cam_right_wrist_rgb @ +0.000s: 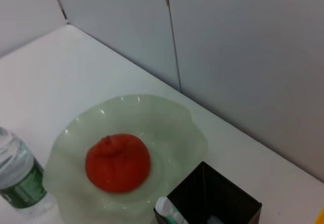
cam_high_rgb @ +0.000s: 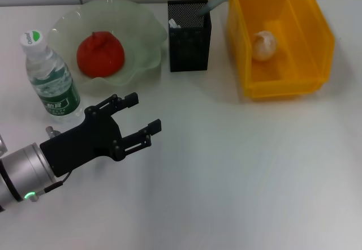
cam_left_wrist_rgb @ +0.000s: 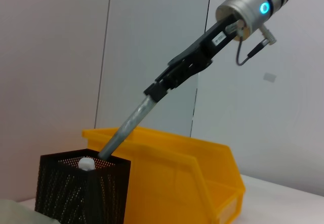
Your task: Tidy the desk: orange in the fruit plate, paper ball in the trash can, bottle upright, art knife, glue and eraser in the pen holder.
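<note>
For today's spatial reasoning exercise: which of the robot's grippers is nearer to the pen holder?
Right. The right gripper hangs just above the pen holder, lowering a grey tool into it. The left gripper hovers open over the table, nearer the bottle.

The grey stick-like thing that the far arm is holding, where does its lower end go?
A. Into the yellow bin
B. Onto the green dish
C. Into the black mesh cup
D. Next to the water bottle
C. In the head view and the left wrist view the grey stick, gripped by the right gripper, slants down with its lower end inside the pen holder, beside the trash can.
</note>
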Controlling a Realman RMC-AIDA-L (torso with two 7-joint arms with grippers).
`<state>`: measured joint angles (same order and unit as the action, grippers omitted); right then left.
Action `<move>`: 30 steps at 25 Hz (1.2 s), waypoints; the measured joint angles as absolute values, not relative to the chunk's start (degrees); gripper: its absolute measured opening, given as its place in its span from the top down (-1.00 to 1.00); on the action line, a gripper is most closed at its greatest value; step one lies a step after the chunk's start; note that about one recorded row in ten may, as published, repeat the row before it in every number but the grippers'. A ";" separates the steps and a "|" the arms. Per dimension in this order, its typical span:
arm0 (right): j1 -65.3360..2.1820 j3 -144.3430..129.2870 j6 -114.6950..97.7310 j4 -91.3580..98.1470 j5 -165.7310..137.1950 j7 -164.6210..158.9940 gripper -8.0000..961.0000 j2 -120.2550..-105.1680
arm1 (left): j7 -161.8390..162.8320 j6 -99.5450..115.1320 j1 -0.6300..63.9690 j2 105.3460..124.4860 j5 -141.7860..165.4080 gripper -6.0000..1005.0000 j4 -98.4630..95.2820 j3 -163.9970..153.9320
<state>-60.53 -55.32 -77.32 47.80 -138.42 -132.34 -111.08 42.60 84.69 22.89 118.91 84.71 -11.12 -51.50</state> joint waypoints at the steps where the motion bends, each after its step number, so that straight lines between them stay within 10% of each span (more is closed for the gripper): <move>1: -61.03 -55.87 -76.75 47.51 -139.30 -132.77 0.68 -111.41 | 42.68 84.78 22.91 118.93 84.71 -0.58 -11.12 -51.50; 15: -67.96 -57.42 -71.50 42.66 -150.77 -135.75 0.67 -116.42 | 42.32 86.38 22.35 119.00 84.29 -0.58 -11.07 -51.50; 23: -66.82 -57.47 -71.39 46.22 -150.86 -136.77 0.24 -117.63 | 42.21 87.11 22.08 118.82 84.28 -0.58 -11.07 -51.87; 30: -49.70 -57.81 -69.45 63.17 -132.54 -127.88 -0.27 -119.12 | 42.30 88.17 22.33 118.67 84.59 -0.58 -11.34 -52.02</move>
